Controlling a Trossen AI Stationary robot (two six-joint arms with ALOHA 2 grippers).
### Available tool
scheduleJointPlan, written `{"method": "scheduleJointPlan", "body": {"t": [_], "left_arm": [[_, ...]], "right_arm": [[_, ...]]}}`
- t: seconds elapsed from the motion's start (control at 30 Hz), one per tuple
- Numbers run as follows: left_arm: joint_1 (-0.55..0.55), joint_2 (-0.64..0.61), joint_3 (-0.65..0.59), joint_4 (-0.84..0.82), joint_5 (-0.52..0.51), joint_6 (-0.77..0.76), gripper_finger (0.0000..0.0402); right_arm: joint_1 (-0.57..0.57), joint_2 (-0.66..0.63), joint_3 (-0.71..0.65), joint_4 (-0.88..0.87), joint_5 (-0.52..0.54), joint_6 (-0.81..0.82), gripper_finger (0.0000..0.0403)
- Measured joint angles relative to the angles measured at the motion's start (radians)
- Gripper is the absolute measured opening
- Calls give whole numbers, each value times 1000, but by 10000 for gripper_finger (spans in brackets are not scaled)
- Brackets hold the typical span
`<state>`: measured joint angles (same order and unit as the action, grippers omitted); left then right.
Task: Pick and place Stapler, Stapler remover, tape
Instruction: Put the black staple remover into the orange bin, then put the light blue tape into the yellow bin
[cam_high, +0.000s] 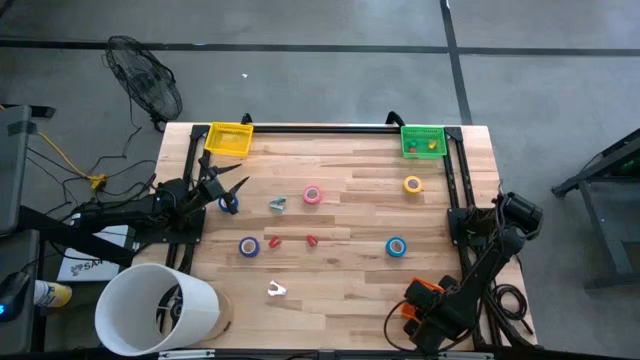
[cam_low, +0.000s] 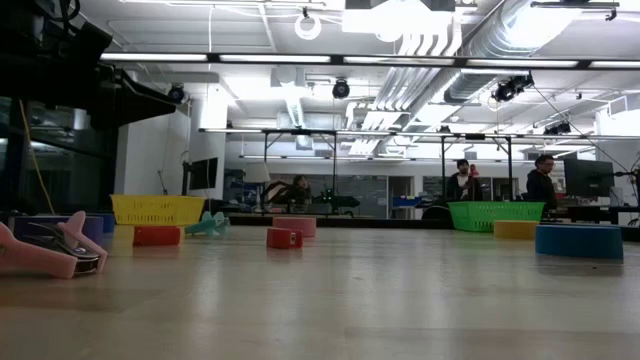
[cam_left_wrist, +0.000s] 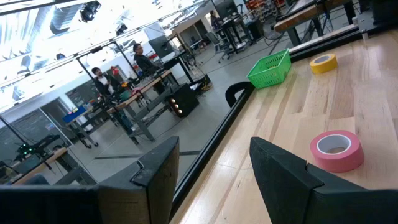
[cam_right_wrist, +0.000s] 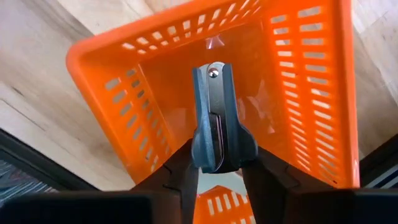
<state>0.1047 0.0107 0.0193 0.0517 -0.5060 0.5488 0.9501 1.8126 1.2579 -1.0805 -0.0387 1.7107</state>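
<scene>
A grey floor surrounds the wooden table (cam_high: 340, 230), which fills the middle of the high view; a black rail runs along its top edge and down both sides. A large white bucket (cam_high: 155, 310) sits at the lower left, overhanging the table's corner. The left arm reaches in from the left edge, its gripper (cam_high: 228, 190) in the upper left of the table with its fingers spread apart and nothing between them, next to a blue object whose kind I cannot make out. The right arm folds down the right side to the lower right corner, where the right gripper (cam_right_wrist: 214, 165) hangs over an orange basket (cam_right_wrist: 311, 93); in the right wrist view its fingers hold a dark stapler (cam_right_wrist: 214, 118) between them, pointing into the basket.

A yellow basket (cam_high: 229, 138) sits at the top left edge, a green basket (cam_high: 422, 140) at the top right. Tape rolls lie well apart: pink (cam_high: 313, 195) upper centre, yellow (cam_high: 413, 184) upper right, blue (cam_high: 249, 246) left of centre and blue (cam_high: 396, 246) right of centre. A pale green remover (cam_high: 278, 205) lies just left of the pink roll, a white remover (cam_high: 277, 290) near the bottom edge. Two small red pieces (cam_high: 311, 240) sit mid-table. The wood at the centre bottom and centre right lies bare.
</scene>
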Motion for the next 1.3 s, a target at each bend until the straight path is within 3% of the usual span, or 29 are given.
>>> {"method": "scheduleJointPlan", "body": {"t": [0.23,0.47,0.63,0.97,1.03,1.2,1.3], "left_arm": [[0,0,0,0,0,-3,193],[0,0,0,21,2,-8,193],[0,0,0,26,2,-8,193],[0,0,0,27,104,-9,193],[0,0,0,27,111,-9,193],[0,0,0,26,111,-10,193],[0,0,0,10,112,-10,193]], "right_arm": [[0,0,0,-10,0,-9,154],[0,-1,0,-58,-96,-13,200],[0,-19,0,-71,-101,-17,230],[-11,-98,0,-98,-61,-90,239],[-26,-115,0,-140,-29,-127,240],[-82,-141,0,-194,197,-324,237],[-126,-140,0,-194,276,-432,237]]}}
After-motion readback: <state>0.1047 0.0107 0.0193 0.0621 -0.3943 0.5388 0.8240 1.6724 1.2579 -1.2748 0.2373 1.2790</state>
